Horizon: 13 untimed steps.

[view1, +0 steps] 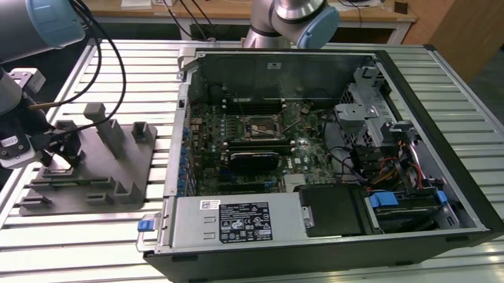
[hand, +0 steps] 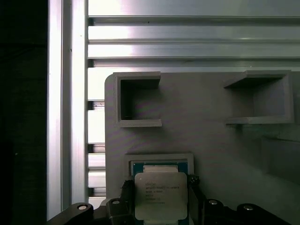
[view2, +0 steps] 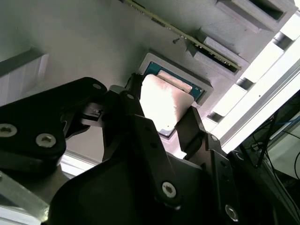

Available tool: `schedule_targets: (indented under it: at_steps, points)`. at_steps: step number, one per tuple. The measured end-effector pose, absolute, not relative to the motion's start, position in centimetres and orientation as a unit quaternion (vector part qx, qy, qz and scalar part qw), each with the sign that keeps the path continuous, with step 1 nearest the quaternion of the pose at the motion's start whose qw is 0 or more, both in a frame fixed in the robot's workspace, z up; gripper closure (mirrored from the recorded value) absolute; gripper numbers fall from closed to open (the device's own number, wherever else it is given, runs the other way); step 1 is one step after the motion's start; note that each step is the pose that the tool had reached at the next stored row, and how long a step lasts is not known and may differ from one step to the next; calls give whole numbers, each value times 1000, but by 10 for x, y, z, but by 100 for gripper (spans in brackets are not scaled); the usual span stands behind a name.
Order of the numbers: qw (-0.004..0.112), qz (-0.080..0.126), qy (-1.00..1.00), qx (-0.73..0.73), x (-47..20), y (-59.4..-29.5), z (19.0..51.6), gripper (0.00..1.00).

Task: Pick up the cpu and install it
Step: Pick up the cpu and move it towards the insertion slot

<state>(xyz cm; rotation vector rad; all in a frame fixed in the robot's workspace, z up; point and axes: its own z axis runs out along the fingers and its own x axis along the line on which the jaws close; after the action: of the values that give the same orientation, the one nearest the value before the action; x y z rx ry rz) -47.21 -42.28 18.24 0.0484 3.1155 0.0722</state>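
Note:
The cpu (hand: 161,196) is a small square chip with a pale silvery top. It sits between the black fingers (hand: 125,188) of my gripper (hand: 159,187), which is shut on its two opposite edges. The chip is in a square pocket (hand: 159,158) of the grey fixture tray (hand: 197,103), and a blue-green edge shows inside that pocket. The second wrist view shows the same cpu (view2: 164,103) clamped in the gripper (view2: 163,113). In the exterior view the gripper (view1: 63,152) hangs over the tray (view1: 118,183) at that view's left. The dark socket (view1: 258,127) lies mid-motherboard.
An open computer case (view1: 441,124) lies on the slatted metal table (view1: 71,242), at the exterior view's right of the tray. Its green motherboard (view1: 236,171), drive cage, cables and power supply (view1: 236,221) are exposed. Upright posts (view1: 98,115) rise from the tray beside the gripper.

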Motion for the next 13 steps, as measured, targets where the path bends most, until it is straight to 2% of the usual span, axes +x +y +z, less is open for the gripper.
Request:
schedule_targets:
  at_steps: [13]
  points:
    - [13,23,1000,16,-472,-423,191,45]
